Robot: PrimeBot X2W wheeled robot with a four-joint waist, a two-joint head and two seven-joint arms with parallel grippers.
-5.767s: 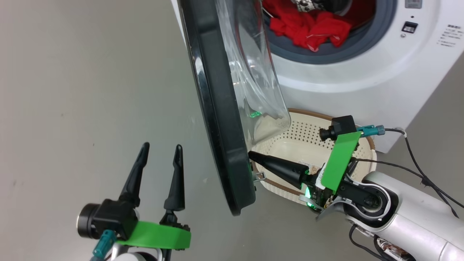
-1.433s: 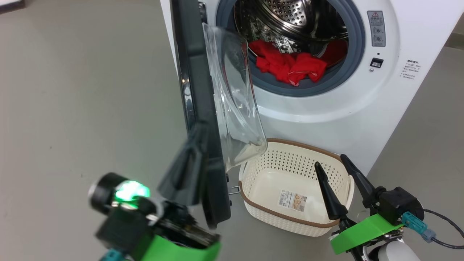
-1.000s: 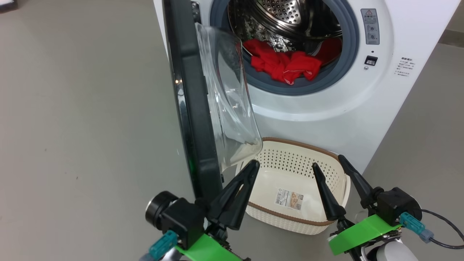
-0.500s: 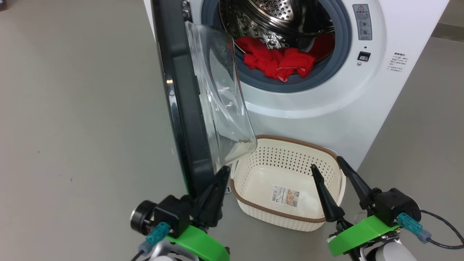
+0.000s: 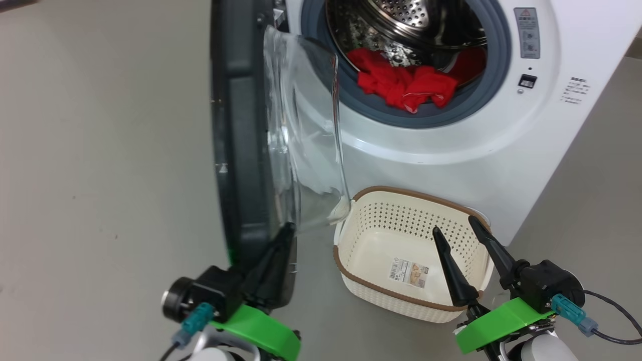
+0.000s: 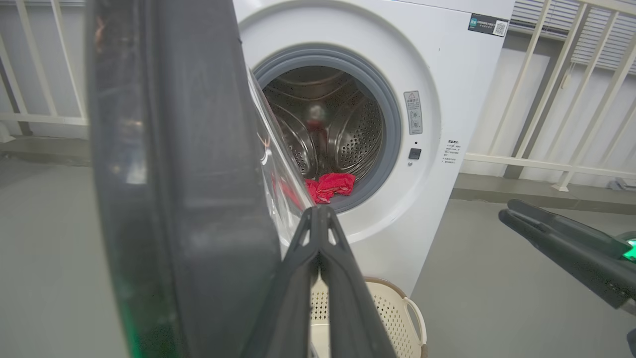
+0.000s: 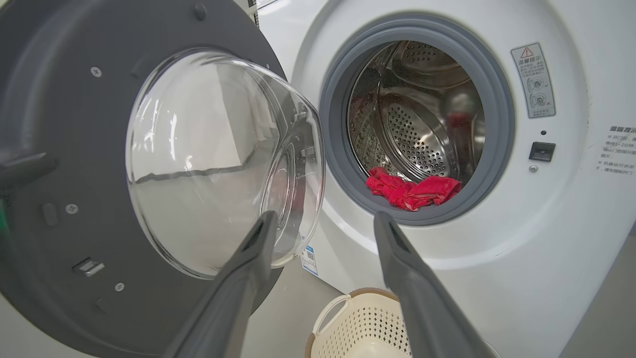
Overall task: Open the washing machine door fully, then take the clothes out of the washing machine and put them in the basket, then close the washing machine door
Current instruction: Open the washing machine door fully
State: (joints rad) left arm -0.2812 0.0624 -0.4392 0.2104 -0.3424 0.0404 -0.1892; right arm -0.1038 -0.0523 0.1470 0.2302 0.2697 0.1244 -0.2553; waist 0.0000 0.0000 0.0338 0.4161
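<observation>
We take this for a plain laundry corner, though we cannot tell whether it belongs to a home. A white front-loading washer [image 6: 377, 30] stands alone on a smooth grey floor [image 5: 100, 150], with a white railing [image 6: 546, 165] running behind it on both sides. A cream basket [image 5: 401, 191] sits on the floor before it, and red clothes [image 5: 406, 87] lie in the steel drum [image 7: 422, 134].

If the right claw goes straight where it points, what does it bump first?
The right gripper would probably pass over the basket and hit the white front of the washing machine, close beside the door's glass bowl.
</observation>
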